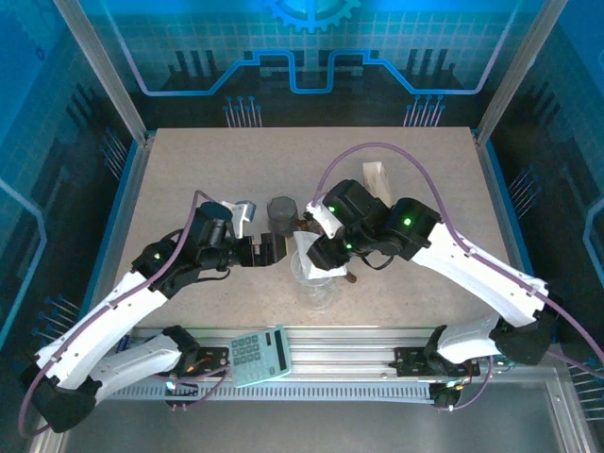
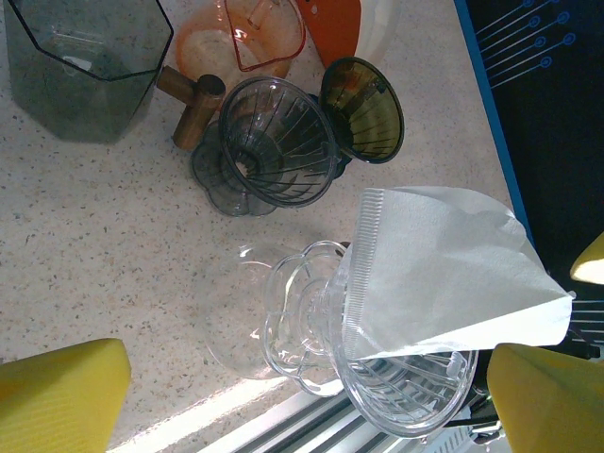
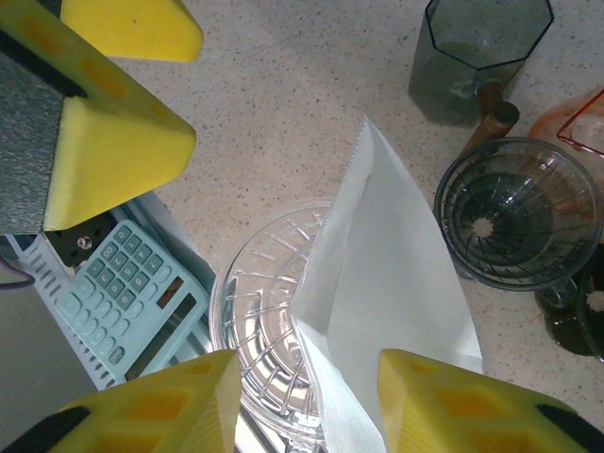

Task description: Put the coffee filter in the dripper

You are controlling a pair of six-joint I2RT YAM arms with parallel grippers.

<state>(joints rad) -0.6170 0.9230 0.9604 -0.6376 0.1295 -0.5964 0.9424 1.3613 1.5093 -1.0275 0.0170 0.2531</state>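
The right gripper [image 3: 310, 382] is standing with its yellow pads parted on either side of the coffee filter [image 3: 387, 283]. One pad is clear of the paper, so nothing is being pinched. The left gripper [image 2: 310, 366] is hanging wide open just to the left, gripping nothing.

The filter is resting partly inside the clear dripper [image 3: 255, 330], in the middle of the table's near half, with its pointed corner poking up past the rim.

The table [image 1: 189, 179] is showing a speckled beige, stone-like top edged in blue. Aluminium rails [image 1: 359, 349] are running along its near side, and blue-lit patterned panels [image 1: 311, 38] are walling in the cell.

The filter is showing as white paper with a crimped seam, and the clear dripper is ribbed inside. Just beyond it, a smoky ribbed dripper [image 2: 274, 142] with a wooden handle [image 2: 189, 104], a grey faceted cup [image 2: 85, 66], an orange translucent dripper [image 2: 236, 38] and a dark olive cone [image 2: 363, 109] are crowding together. A teal calculator [image 1: 260, 354] is lying on the rails at near left.

The pads are cutting off the clear dripper's near rim, and it is unclear whether it is standing upright. A pale object [image 1: 376, 177] at far right is proving hard to identify
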